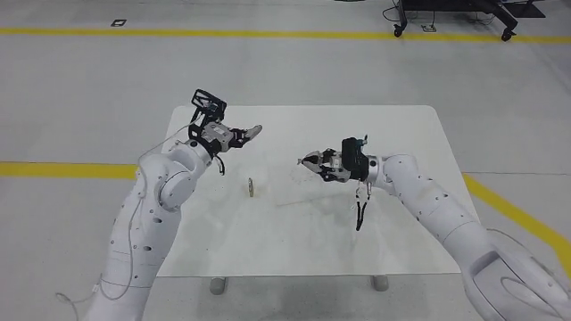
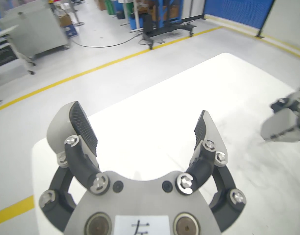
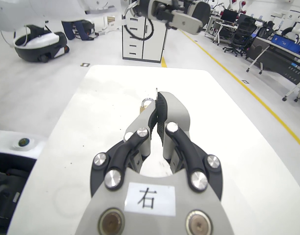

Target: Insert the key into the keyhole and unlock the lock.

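Brass padlock (image 3: 142, 108) lies apart, beyond the right claw (image 3: 157, 100) pinching the key (image 3: 156, 91).

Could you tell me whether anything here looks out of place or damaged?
Nothing stands out. The padlock sits on the table, the right gripper is shut on the key, and the left gripper is open.

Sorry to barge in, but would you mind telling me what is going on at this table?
The robot is partway through unlocking a padlock that sits on the white table. Its right claw is shut on a small key, held above the table and aimed toward the padlock but still apart from it. The left claw is open, holds nothing and hangs above the table. The key is not yet in the keyhole.
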Action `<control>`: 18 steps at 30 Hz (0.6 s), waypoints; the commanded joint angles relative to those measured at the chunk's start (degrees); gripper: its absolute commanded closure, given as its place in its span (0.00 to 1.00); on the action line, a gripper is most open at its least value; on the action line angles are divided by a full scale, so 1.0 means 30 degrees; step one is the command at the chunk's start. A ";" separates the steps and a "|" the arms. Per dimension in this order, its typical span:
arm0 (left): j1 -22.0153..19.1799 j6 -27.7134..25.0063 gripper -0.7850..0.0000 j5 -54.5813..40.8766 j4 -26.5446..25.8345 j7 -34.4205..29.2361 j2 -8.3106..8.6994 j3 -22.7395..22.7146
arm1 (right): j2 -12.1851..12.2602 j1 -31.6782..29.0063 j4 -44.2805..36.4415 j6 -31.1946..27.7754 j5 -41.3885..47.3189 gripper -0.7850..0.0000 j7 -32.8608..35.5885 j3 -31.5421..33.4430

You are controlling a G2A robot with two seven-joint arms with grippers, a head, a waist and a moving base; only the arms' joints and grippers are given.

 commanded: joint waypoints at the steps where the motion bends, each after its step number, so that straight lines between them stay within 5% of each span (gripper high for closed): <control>1: -0.0212 -0.2066 0.00 -0.1846 0.0589 -0.0429 0.0068 -0.0184 | -0.0008 -0.0258 -0.0462 -0.0214 0.1600 1.00 0.0473 0.0161; 12: 0.0006 -0.2081 0.00 -0.1844 0.0454 -0.0427 0.0065 0.0096 | 0.0075 -0.0525 -0.0983 -0.0214 0.2744 1.00 0.0621 0.0269; 18: -0.0554 -0.4123 0.00 -0.7516 0.2123 -0.1915 0.0011 0.0645 | 0.0039 -0.1047 -0.0977 -0.0214 0.6167 1.00 0.0156 -0.0229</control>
